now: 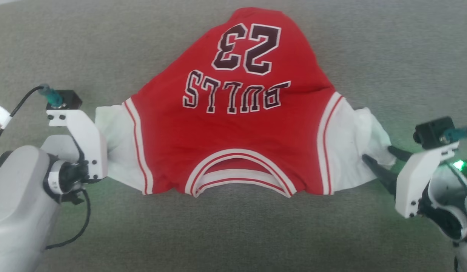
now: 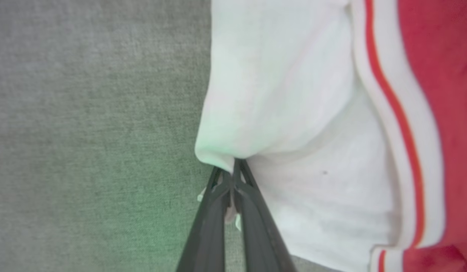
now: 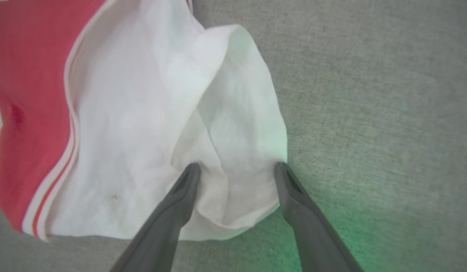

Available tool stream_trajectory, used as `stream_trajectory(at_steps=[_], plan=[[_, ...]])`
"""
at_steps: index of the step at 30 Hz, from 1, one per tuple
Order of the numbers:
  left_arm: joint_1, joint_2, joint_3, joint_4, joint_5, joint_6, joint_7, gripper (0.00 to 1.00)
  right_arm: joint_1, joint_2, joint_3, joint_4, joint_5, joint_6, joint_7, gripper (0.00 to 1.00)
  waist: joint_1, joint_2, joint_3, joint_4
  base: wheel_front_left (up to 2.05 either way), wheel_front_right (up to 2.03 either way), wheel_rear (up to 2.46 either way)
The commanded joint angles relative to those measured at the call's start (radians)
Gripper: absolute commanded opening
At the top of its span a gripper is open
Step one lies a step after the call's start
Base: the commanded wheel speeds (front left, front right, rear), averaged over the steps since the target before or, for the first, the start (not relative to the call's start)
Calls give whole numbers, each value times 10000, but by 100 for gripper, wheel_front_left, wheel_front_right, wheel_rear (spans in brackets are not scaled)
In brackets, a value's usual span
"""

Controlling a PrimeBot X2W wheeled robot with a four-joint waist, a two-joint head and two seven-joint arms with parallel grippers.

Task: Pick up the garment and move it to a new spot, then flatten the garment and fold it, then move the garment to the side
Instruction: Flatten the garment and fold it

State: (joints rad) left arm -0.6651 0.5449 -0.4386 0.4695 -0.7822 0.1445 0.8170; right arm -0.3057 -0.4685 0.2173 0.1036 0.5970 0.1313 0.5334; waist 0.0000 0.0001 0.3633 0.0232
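The red "BULLS" 23 garment [image 1: 237, 132] lies spread flat, collar nearest.

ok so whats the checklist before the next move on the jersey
1. Left gripper shut on the left sleeve edge: ok.
2. Right gripper holding the right sleeve: not ok, it is open, with its fingers straddling a fold of the cloth.
3. Garment lying front up with the lettering showing: ok.
4. Garment spread flat: not ok, the body narrows toward the far hem and the right sleeve is crumpled.
5. How many cloth layers the left gripper pinches: cannot tell.
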Motion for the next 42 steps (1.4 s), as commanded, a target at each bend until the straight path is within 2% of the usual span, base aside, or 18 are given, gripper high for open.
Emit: stream_trajectory(at_steps=[1, 4, 5, 6, 9, 12, 14, 22, 29, 35, 42], plan=[[107, -317, -199, 252, 129, -49, -106, 0, -67, 75, 54, 170, -30, -11, 237, 100, 0, -1, 113, 136, 0, 0, 0], [18, -539, -311, 381, 178, -163, -279, 0, -148, 197, 320, 702, -149, -9, 1139, 100, 0, -1, 214, 318, 0, 0, 0], [-35, -636, -337, 439, 157, -174, -323, 0, -156, 138, 498, 904, -278, -11, 1468, 78, 0, -1, 236, 385, 0, 0, 0], [-72, -686, -361, 502, 165, -214, -376, 0, -135, 150, 690, 1051, -249, -11, 1788, 0, 0, -1, 262, 439, 0, 0, 0], [-138, -818, -386, 728, 151, -311, -590, 0, -178, 64, 948, 1262, -3, -6, 2489, 0, 0, -1, 260, 542, 0, 0, 0], [-226, -825, -368, 892, 77, -365, -604, 0, -408, 3, 695, 1179, 366, -14, 2789, 0, 0, -1, 176, 582, 0, 0, 0], [-328, -814, -188, 922, -75, -128, -464, 0, -571, 3, 439, 977, 772, -14, 2936, 0, 0, -1, 53, 578, 0, 0, 0], [-1190, -161, -83, -459, 236, 184, 110, 0, -1666, -357, -234, -249, 1539, -9, 3229, 0, 0, -1, -837, 381, 0, 0, 0], [-2270, 253, -65, -1707, 476, 92, 395, 0, -3503, -377, 1, -590, 1523, -9, 2886, 0, 0, -1, -1935, 65, 0, 0, 0], [-3336, 417, 31, -1749, 711, -203, 232, 0, -4898, -241, 395, -252, 1595, -9, 2375, 0, 0, -1, -2489, -162, 0, 0, 0], [-4742, 415, 284, -1395, 898, -379, -287, 0, -6798, -12, 1123, 672, 1794, -9, 1116, 0, 0, -1, -3063, -453, 0, 0, 0]])
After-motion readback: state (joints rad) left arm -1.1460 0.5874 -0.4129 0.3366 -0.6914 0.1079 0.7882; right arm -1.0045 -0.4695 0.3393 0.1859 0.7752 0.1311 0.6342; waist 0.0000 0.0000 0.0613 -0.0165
